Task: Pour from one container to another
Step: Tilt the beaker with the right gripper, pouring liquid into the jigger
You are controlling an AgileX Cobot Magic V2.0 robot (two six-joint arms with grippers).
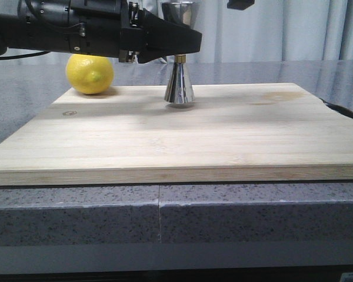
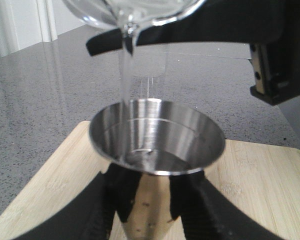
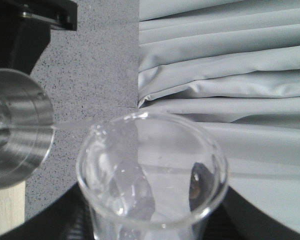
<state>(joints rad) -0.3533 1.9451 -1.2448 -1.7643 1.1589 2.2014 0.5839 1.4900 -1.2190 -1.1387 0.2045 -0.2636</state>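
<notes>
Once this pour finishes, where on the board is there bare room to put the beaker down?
Bare: the cutting board in front of the jigger, and its right half. Crowded: the back left, between the lemon and jigger, under the left gripper.

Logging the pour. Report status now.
Left gripper shut on jigger, upright on board. Right gripper shut on beaker, tipped, stream running into jigger. Lemon clear at board's far left corner.
</notes>
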